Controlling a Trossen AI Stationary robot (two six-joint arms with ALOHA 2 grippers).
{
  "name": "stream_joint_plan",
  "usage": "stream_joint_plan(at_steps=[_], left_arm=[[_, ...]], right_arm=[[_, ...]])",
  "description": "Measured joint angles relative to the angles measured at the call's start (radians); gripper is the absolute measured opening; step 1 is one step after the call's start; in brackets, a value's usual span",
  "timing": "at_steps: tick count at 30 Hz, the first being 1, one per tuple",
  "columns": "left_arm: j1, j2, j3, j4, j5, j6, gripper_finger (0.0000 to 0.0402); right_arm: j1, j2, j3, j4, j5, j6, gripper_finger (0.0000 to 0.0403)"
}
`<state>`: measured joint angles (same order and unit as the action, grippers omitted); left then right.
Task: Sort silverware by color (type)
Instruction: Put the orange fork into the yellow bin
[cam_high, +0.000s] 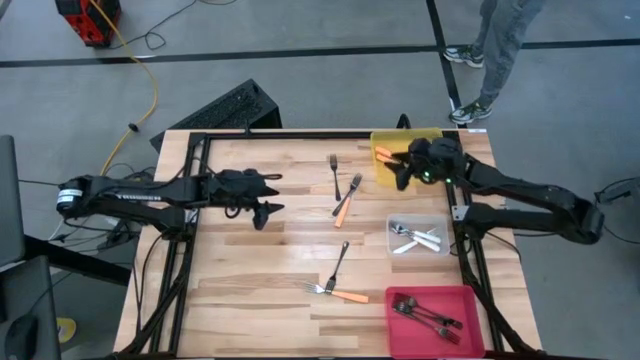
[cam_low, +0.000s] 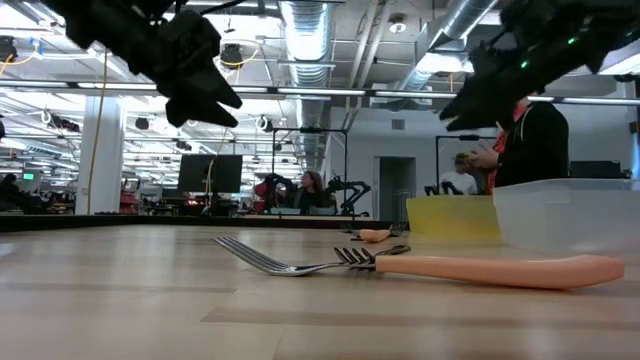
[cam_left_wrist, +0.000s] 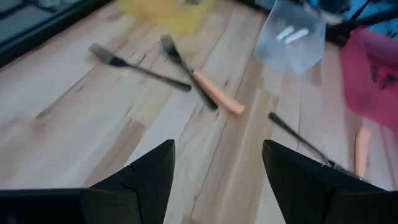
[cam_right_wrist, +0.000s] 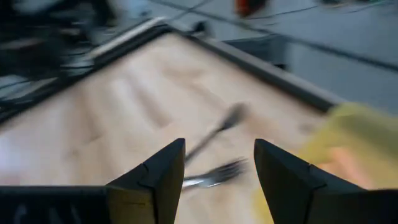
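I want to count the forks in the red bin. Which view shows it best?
The high view: it looks straight down into the red bin, where dark forks lie. The left wrist view shows only a blurred part of it; the low and right wrist views do not show it.

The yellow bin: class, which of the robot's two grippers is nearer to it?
Right. The right gripper hangs over the yellow bin's edge, while the left gripper is across the table, beyond the loose forks.

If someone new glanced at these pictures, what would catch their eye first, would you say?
Probably the three bins down the table's right edge: yellow bin, clear bin and red bin. Five forks lie loose mid-table, two orange-handled. The open right gripper hovers over the yellow bin; the left gripper waits, open.
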<state>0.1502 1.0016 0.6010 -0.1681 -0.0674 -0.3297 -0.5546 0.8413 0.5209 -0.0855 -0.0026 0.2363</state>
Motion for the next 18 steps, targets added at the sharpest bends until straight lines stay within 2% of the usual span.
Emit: stream_joint_plan(at_steps=[4, 10, 13, 18], left_arm=[[-0.010, 0.000, -0.119, 0.267, 0.001, -0.047, 0.0226], [-0.012, 0.000, -0.242, 0.587, 0.033, -0.084, 0.0226], [-0.018, 0.000, -0.264, 0.643, 0.022, -0.096, 0.0226], [-0.032, 0.000, -0.272, 0.662, -0.037, -0.154, 0.0226]], right_arm=[[0.096, -0.081, 0.000, -0.056, -0.103, 0.072, 0.0216], [0.328, -0.113, 0.000, -0.066, -0.105, 0.122, 0.0216], [0.452, -0.089, -0.008, -0.029, -0.067, 0.155, 0.0216], [0.637, -0.011, -0.038, 0.072, 0.074, 0.157, 0.0216]])
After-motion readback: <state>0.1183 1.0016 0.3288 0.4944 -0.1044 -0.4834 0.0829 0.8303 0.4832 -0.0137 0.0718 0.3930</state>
